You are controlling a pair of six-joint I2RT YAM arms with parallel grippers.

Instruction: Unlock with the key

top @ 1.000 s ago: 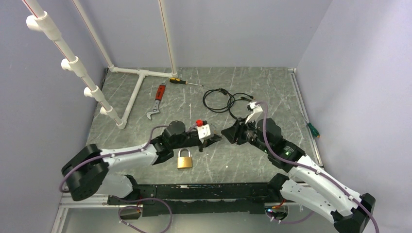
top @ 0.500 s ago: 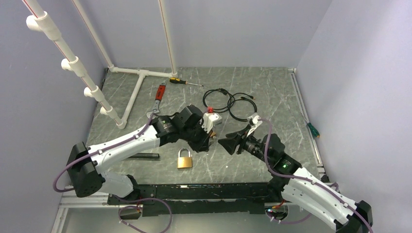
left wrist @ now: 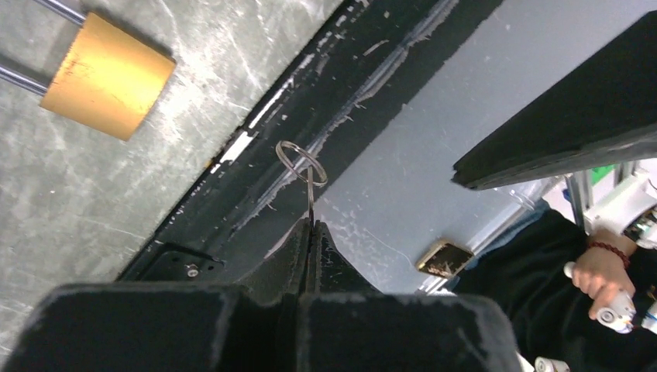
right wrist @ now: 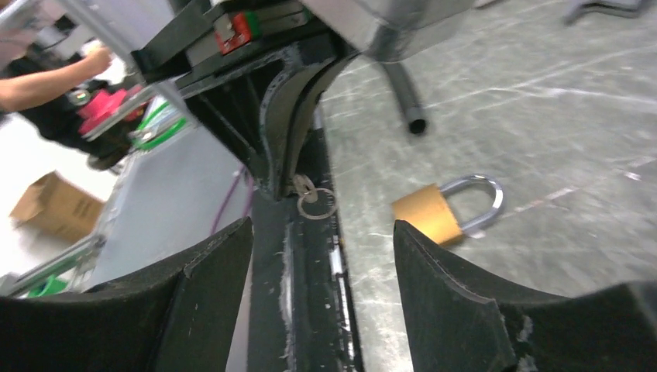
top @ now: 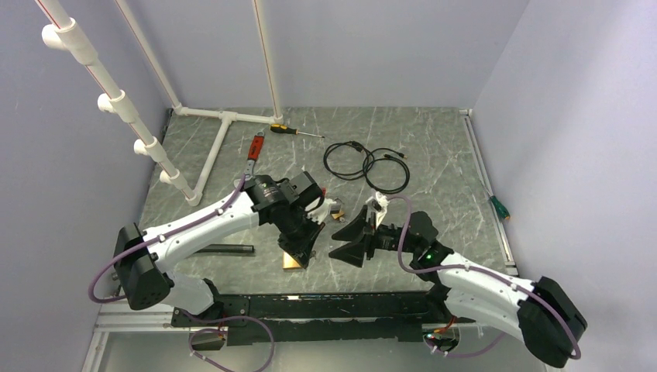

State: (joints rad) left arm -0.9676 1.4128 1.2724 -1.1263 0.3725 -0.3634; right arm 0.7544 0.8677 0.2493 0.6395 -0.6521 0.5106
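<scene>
While the left claw (left wrist: 310,230) is clamped on the key (left wrist: 311,195), its ring (left wrist: 301,162) poking out past the tips over the near edge of the worktop (top: 449,147), the right claw (top: 346,242) stands wide apart facing it, holding nothing. Just beside them the brass padlock (right wrist: 434,214) lies flat on the worktop. Farther back lie a cable (top: 364,164), wrench (top: 249,160) and screwdriver (top: 291,130).

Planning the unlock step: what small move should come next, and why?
Probably move the open right hand to the key's ring and close on it, to take the key over: the shut left hand pinches the key, ring outward.
</scene>
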